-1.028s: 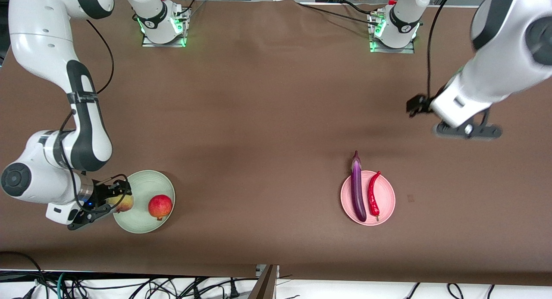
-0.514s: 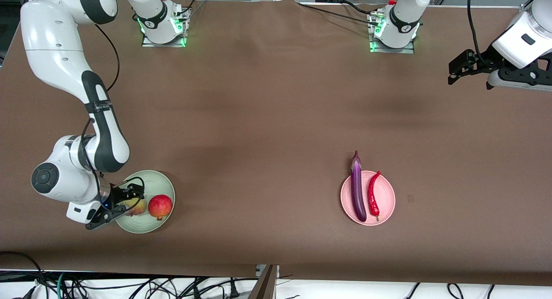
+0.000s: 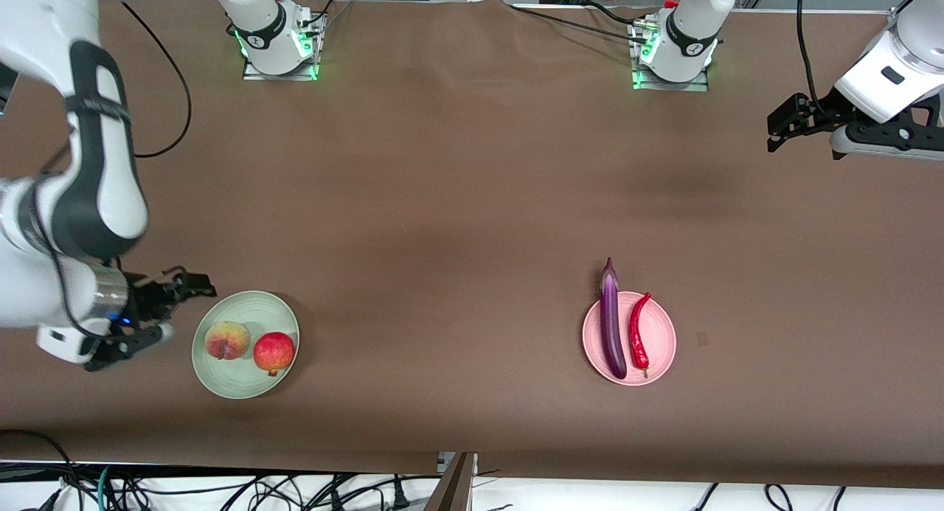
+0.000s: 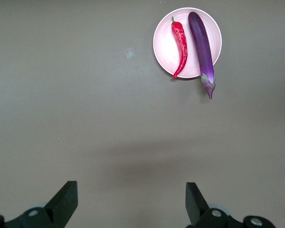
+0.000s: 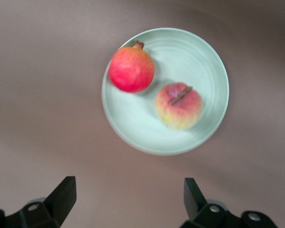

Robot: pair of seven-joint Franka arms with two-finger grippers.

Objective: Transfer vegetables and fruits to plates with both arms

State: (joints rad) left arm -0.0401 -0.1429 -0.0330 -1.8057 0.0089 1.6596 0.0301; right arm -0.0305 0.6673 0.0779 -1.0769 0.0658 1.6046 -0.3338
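Along the edge of the table (image 3: 457, 201) nearest the front camera, two plates sit well apart. Toward the right arm's end, the mint green plate (image 3: 243, 371) holds the peach (image 3: 226, 340) and the pomegranate (image 3: 273, 352), side by side and touching or nearly so, the peach on the side toward the right gripper. Toward the left arm's end, the pink plate (image 3: 660, 341) carries the eggplant (image 3: 611, 319) and the chili pepper (image 3: 639, 332), lying parallel, their long axes running from the near edge toward the robots' bases. The eggplant's stem end overhangs the plate's rim on the side toward the bases.

The right gripper (image 3: 166, 312) hangs just beside the green plate, over bare table toward the right arm's end, with its fingers spread wide and nothing between them. The peach lies from it toward the table's middle, and the right wrist view shows both fruits clear of the fingers (image 5: 61, 194).

Farther up, near the corner by the left arm's base, the left gripper (image 3: 782, 124) hangs over bare table, its fingers (image 4: 66, 199) parted and empty, well apart from the pink plate.

By my judgement all four items are already plated, so neither arm has anything left to reach for; the remaining move is only a retreat.
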